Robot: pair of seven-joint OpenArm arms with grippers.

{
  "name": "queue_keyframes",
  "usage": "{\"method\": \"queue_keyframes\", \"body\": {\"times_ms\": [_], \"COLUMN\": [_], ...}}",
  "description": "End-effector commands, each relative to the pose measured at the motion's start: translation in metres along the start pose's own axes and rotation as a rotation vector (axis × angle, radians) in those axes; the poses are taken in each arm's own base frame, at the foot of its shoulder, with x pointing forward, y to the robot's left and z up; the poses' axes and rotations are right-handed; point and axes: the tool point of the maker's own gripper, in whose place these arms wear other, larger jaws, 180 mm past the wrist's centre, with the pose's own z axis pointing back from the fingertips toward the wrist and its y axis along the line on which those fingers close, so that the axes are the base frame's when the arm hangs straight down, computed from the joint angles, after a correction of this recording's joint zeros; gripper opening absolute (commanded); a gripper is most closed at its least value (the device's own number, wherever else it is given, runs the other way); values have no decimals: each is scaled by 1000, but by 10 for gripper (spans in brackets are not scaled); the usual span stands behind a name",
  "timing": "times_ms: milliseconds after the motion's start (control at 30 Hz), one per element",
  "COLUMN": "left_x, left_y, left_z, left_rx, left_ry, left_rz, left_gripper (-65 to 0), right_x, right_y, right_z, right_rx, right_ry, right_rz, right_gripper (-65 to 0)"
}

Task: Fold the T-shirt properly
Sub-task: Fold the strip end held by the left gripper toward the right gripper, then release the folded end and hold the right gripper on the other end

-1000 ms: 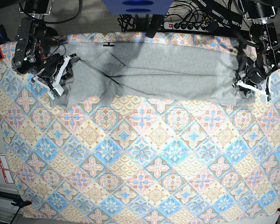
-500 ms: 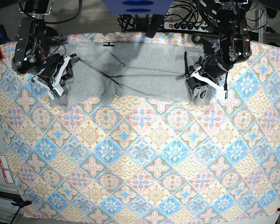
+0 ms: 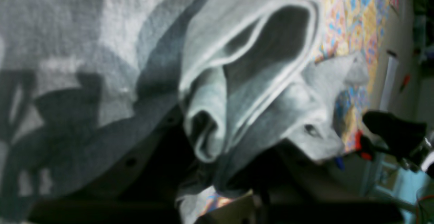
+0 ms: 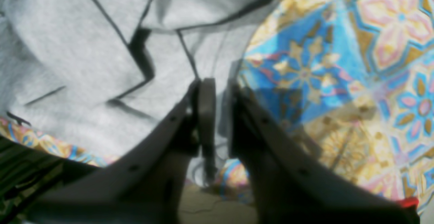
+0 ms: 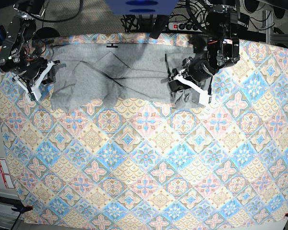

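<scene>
Table: covered by a patterned tablecloth point(image 5: 149, 163) in blue, pink and yellow; most of the near side carries nothing.
T-shirt point(image 5: 115, 76): lies along the far edge of the table, plain light heather-grey side up, as a long band with diagonal creases at mid-length (no lettering visible from above).
Shirt, one end: bunched and lifted at the left gripper point(image 5: 192, 88), toward the middle of the band; judged to be a fold of that end over the body.
Shirt, other end: lying on the table, the right gripper point(image 5: 34, 79) raised clear of it.
Left gripper: jaws nearly closed on a gathered wad of hemmed grey fabric, which spills over them in the wrist view.
Right gripper: jaws narrowly parted, nothing between them, the grey cloth lying below.
Finish: still rumpled; fold not yet laid down.
</scene>
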Motion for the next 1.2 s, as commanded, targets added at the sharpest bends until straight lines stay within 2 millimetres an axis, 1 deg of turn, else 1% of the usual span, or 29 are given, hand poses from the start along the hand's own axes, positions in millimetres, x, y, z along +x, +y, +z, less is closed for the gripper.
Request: {"method": "queue_keyframes", "body": {"times_ms": [0, 100, 167, 367, 467, 533, 600, 700, 767, 900, 1100, 1167], "left_x": [4, -2, -1, -14, -11, -17, -18, -30, -31, -39, -38, -37], "left_y": [-10, -13, -19, -36, -44, -44, -47, -48, -48, -63, -62, -60], "left_z": [-1, -5, -9, -19, -22, -26, -31, -36, -36, -36, -34, -34], "left_rx": [-35, -43, -57, -95, -113, -114, -121, -122, -124, -186, -192, -187], "left_ry": [-14, 8, 12, 59, 60, 82, 95, 133, 137, 164, 165, 167], "left_rz": [-8, -11, -21, -52, -71, -69, -78, -79, -79, -55, -46, -54], "left_gripper": [-650, -650, -650, -650, -650, -650, -650, -650, -650, -650, -650, -627], "right_x": [10, 7, 6, 6, 6, 6, 6, 6, 6, 6, 6, 6], "right_y": [-12, -27, -32, -32, -32, -32, -32, -32, -32, -32, -32, -32], "right_z": [9, 17, 20, 20, 20, 20, 20, 20, 20, 20, 20, 20], "right_rx": [-29, -70, -82, -83, -83, -83, -83, -83, -83, -83, -83, -83], "right_ry": [-37, -50, -53, -52, -52, -52, -52, -52, -52, -52, -52, -52], "right_rz": [1, -35, -46, -45, -45, -45, -45, -45, -45, -45, -45, -45], "right_gripper": [-593, -592, -591, -591, -591, -591, -591, -591, -591, -591, -591, -591]}}
